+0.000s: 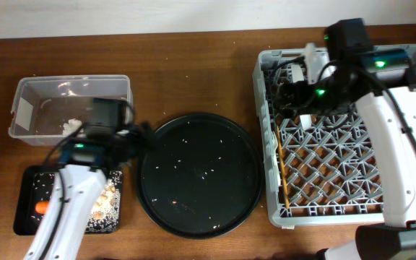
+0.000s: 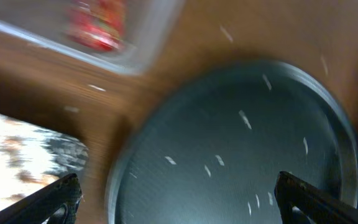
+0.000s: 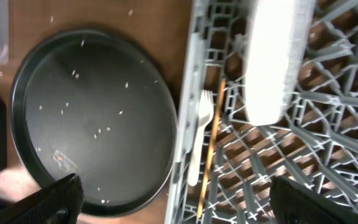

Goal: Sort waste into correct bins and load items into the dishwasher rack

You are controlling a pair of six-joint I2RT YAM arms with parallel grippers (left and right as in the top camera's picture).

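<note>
Hazards and tool state, 2 arms. The left tool hangs over the round black tray, and its wrist view is smeared. A low sweep here would likely clip the rim and scatter the pale crumbs onto the worktop. At 3 o'clock of that tray, the right tool hovers over the dishwasher rack, near a white dish standing on edge. A careless descent could tip the dish, or jog the fork and chopsticks lying along the rack wall. Both tools stand wide apart, holding and touching nothing. The red wrapper lies in the clear tub at 10 o'clock, and the carrot in the shallow black tray at 8 o'clock.
</note>
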